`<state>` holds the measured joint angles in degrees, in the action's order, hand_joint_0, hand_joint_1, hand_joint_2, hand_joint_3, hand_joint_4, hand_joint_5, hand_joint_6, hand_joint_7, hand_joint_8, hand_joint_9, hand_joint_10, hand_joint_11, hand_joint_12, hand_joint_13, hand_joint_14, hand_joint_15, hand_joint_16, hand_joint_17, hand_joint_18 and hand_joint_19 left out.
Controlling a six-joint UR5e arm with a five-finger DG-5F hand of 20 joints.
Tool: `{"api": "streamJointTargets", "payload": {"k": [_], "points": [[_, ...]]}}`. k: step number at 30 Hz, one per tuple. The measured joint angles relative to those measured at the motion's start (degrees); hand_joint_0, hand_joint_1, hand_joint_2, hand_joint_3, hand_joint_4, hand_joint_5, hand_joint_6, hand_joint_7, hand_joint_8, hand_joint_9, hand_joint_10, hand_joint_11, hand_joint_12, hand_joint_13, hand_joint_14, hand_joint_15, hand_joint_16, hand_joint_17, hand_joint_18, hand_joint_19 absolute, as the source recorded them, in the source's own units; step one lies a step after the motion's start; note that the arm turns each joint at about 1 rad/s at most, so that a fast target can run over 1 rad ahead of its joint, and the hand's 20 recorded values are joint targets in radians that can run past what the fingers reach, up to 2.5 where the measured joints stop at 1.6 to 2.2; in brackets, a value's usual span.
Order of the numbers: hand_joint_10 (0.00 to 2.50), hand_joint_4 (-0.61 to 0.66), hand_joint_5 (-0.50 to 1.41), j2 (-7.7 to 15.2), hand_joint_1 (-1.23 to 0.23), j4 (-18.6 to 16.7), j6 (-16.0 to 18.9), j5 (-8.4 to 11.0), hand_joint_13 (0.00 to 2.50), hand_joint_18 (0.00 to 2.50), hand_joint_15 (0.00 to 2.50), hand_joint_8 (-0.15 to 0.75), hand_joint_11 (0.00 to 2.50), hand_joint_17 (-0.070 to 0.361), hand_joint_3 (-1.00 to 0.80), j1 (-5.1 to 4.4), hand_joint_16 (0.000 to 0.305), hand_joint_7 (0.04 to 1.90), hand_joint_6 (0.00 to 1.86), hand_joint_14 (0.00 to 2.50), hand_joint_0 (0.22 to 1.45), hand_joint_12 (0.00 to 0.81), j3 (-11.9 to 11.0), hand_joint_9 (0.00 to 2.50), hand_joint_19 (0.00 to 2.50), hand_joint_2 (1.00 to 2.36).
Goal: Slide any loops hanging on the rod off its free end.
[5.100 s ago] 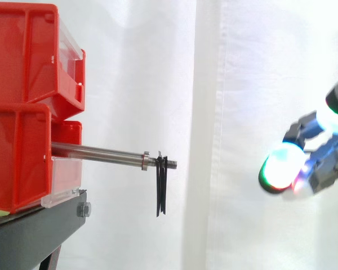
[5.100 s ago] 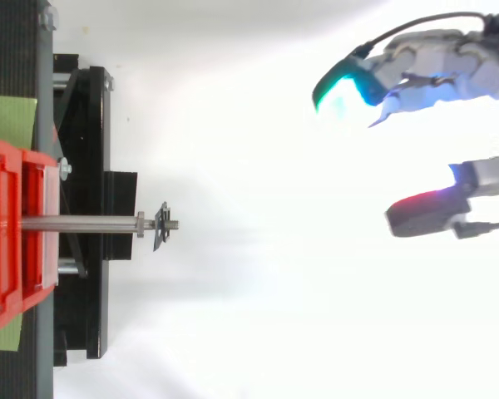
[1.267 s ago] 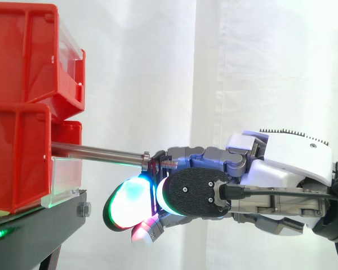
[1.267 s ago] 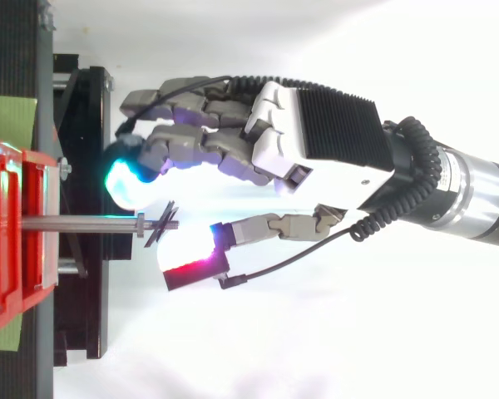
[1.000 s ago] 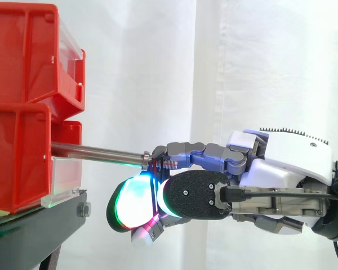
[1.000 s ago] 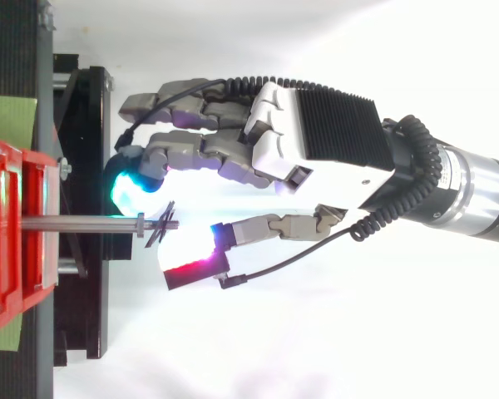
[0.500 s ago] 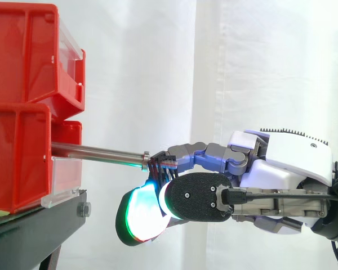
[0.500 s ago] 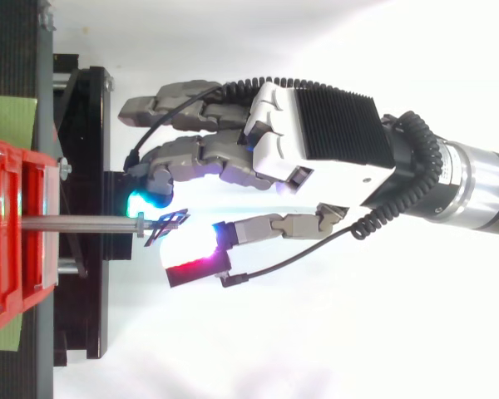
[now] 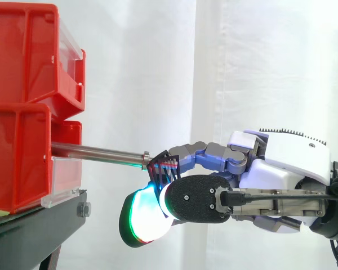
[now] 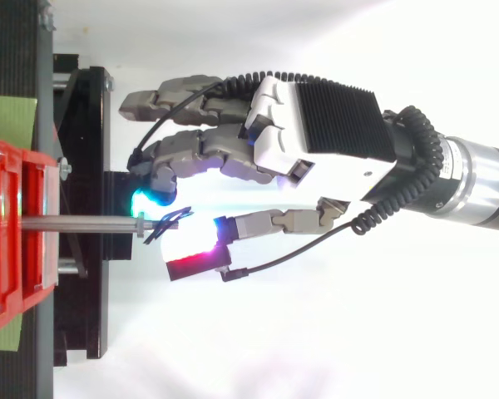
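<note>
Well, the slim steel rod (image 9: 96, 152) is jutting level from the red plastic bins (image 9: 22, 112), pointing right. The robot hand (image 10: 316, 125) is pinching the thin black loop (image 9: 160, 163), tilted, at the rod's threaded tip with curled fingers (image 10: 191, 154). A black stand (image 9: 34, 236) is sitting below the bins, with a white curtain (image 9: 259, 67) hanging behind.

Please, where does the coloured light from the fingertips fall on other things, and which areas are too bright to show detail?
Side view: green light from the fingers tints the rod underneath, near its collar, and the loops look bluish. Top view: a cyan sheen lies on the white ground between the fingers; the white ground below is glared out, without detail.
</note>
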<state>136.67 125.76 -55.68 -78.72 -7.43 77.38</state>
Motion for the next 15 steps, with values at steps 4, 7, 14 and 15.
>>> {"api": "streamJointTargets", "payload": {"k": [4, 7, 14, 15], "points": [[0.02, 0.13, -0.19, 0.0, -0.64, 0.1, 0.6, 0.04, 0.4, 0.35, 0.22, 0.268, 0.39, 0.117, -0.18, 0.02, 0.052, 0.96, 0.87, 0.01, 0.59, 0.372, 0.0, 0.65, 0.36, 1.02], [0.02, 0.13, -0.19, -0.1, -0.64, 1.1, 1.2, 0.05, 0.4, 0.35, 0.22, 0.266, 0.4, 0.117, -0.18, -0.11, 0.052, 0.96, 0.87, 0.01, 0.59, 0.372, 0.0, 0.65, 0.36, 1.02], [0.02, 0.13, -0.19, -1.1, -0.63, 5.5, 1.2, 0.2, 0.4, 0.35, 0.22, 0.266, 0.4, 0.118, -0.18, -0.58, 0.052, 0.95, 0.87, 0.01, 0.59, 0.37, 0.0, 0.65, 0.36, 1.02], [0.02, 0.14, -0.19, -1.4, -0.63, 6.5, 1.2, 0.25, 0.4, 0.35, 0.22, 0.265, 0.4, 0.118, -0.18, -0.63, 0.052, 0.96, 0.87, 0.01, 0.59, 0.371, 0.0, 0.65, 0.36, 1.02]]}}
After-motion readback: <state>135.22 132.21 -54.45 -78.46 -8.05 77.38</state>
